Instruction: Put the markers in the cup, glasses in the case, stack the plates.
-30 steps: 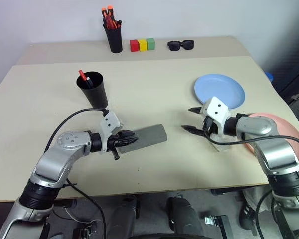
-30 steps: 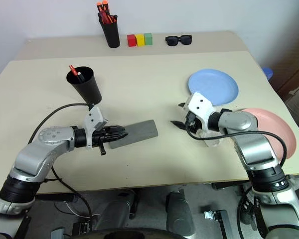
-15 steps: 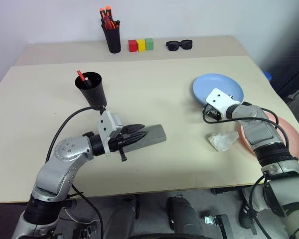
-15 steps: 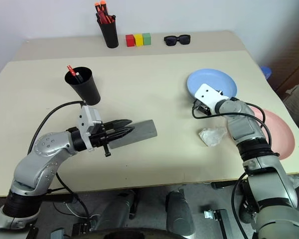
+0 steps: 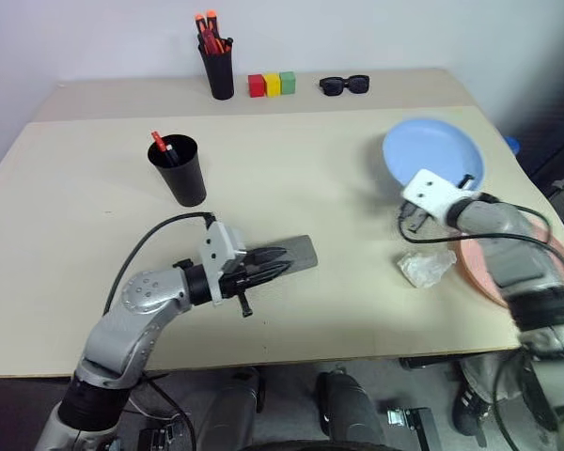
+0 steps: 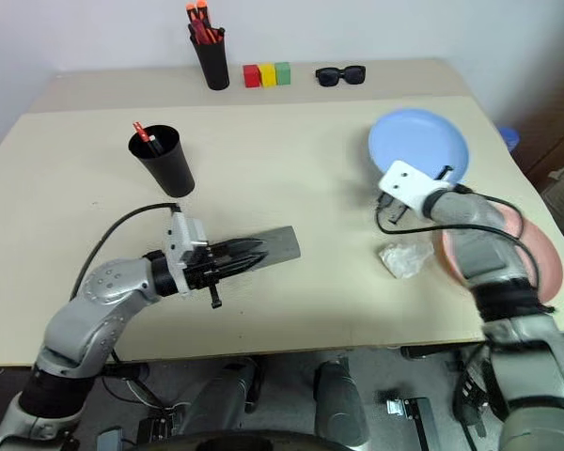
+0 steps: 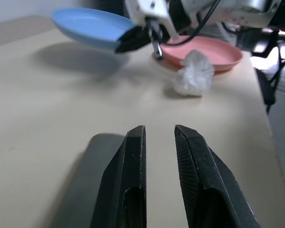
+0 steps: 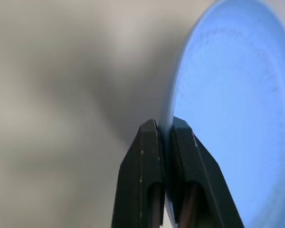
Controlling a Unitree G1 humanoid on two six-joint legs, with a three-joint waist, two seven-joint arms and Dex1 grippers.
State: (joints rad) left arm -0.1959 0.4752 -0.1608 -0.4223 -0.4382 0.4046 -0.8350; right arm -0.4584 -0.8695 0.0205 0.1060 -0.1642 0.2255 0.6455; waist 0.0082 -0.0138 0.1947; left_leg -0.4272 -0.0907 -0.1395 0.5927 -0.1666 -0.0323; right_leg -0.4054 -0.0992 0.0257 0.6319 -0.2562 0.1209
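Observation:
My right gripper [image 8: 164, 124] is shut on the near rim of the light blue plate [image 5: 432, 150], which hangs tilted above the table. The salmon pink plate [image 6: 540, 268] lies flat at the right edge, partly under my right arm. The grey case [image 5: 299, 252] lies closed near the table's middle. My left gripper [image 7: 159, 130] hovers level over the case's near end, with a narrow gap between its fingers and nothing in it. The wide black cup [image 5: 180, 171] stands at the left with markers [image 5: 159, 145] in it. The glasses are at the back.
A crumpled white wad [image 5: 425, 266] lies between the case and the pink plate. At the back stand a narrow black pen holder [image 5: 219, 73] with orange-capped markers, three coloured blocks [image 5: 270, 85] and dark sunglasses [image 5: 343, 85].
My right gripper went from beside the white wad to the blue plate, shut on its rim and raised it, tilted, to the right. My left gripper drifted slightly right over the case.

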